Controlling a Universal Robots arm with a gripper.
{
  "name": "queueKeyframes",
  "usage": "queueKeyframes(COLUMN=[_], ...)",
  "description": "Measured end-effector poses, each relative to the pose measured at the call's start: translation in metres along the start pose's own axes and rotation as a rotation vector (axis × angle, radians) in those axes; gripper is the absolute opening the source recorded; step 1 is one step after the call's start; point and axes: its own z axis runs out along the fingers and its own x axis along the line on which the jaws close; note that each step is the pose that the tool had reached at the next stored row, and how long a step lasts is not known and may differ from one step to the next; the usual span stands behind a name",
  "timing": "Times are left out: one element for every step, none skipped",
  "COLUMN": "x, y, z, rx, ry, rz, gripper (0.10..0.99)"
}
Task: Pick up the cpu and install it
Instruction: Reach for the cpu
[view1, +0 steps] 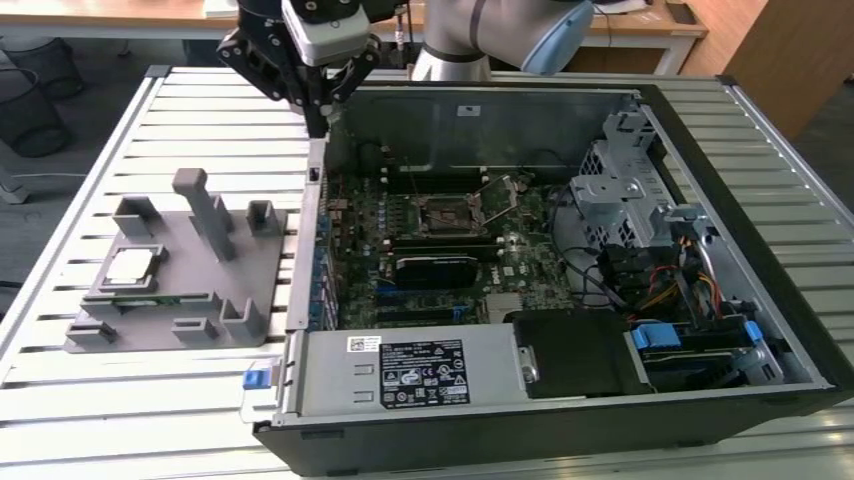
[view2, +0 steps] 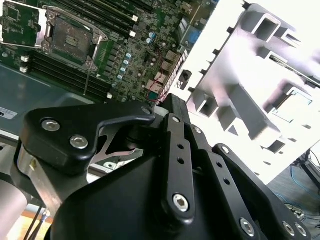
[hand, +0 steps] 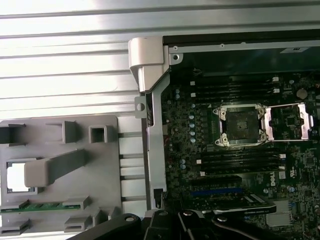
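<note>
Cpu (view1: 130, 265) lying in the grey fixture (view1: 200, 300), gripper (view1: 319, 125) hanging empty over the case wall

In the exterior view the chip is sitting flat in a shallow recess of the fixture, silver top up. That is probably so it is presenting a level face and cannot slide on the slatted table (view1: 80, 400). The fixture is standing just beside the open case (view1: 467, 110), on the exterior view's left. The gripper is pointing straight down above the far end of the case's left wall, between fixture and motherboard. Its fingers are drawn together and gripping nothing. It is well apart from the chip.

The socket (view1: 447, 210) is lying open with its retention frame swung aside, apparently ready to receive the part.

The first wrist view is looking straight down, so it is showing the bare socket (hand: 240, 126) squarely. The same view is showing a post (hand: 55, 167) partly covering the cpu (hand: 14, 177). It is also showing a green memory stick (hand: 40, 205) lying in a slot beside the chip. The second wrist view is showing the gripper's links from behind, closed to a narrow tip.
</note>
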Motion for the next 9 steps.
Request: queueKeyframes(x=[0.0012, 0.0029, 0.0046, 0.0055, 0.0064, 0.0075, 0.0086, 0.0097, 0.011], y=[-0.0001, -0.0002, -0.0004, -0.0004, -0.0005, -0.0006, -0.0007, -0.0008, -0.0009], z=[0.0002, 0.0003, 0.0004, 0.0005, 0.0006, 0.0007, 0.0008, 0.001, 0.0012], rx=[0.0, 0.0, 0.0, 0.0, 0.0, 0.0, 0.0, 0.0, 0.0], ry=[0.0, 0.0, 0.0, 0.0, 0.0002, 0.0003, 0.0003, 0.0003, 0.0003], rz=[0.0, 0.0, 0.0, 0.0, 0.0, 0.0, 0.0, 0.0, 0.0], gripper=[0.106, 0.106, 0.106, 0.106, 0.106, 0.106, 0.106, 0.106, 0.106])
